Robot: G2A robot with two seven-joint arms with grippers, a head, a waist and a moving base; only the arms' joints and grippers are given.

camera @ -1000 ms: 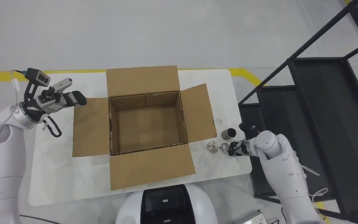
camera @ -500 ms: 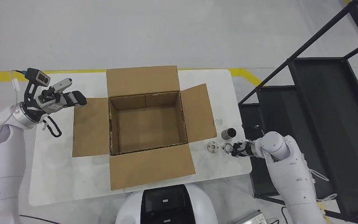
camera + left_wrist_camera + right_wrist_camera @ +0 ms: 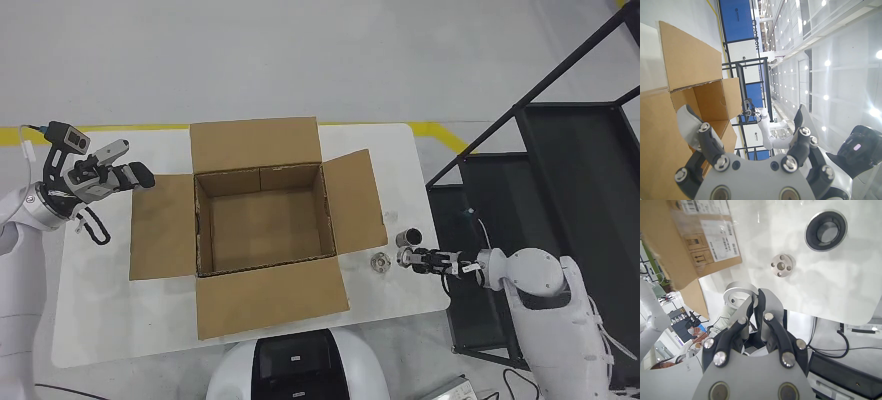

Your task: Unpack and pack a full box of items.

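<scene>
- Since the box looks empty with all flaps out, I'd guess unpacking is about over and packing comes next. In the top view it sits mid-table. The right gripper is raised by the right edge, near the right flap, with a flange just beside it and a cylinder close by. That arm comes in from the right, forearm about level, gripper pointing toward the box. The left gripper is parked off the left flap, well apart from the parts.
- Left wrist view: fingers spread wide with nothing between them, aimed across the box at the other arm, so that gripper is about level and idle.
- Right wrist view: the fingers are pinched on the rim of a silver ring at the table's edge. It's lifted off the table. The flange and cylinder lie loose on the table beyond it.
- Next move, as I read it: carry the ring over the right flap without clipping it, and let go low inside the box. It's only a rim pinch, so the ring could swing or slip.
</scene>
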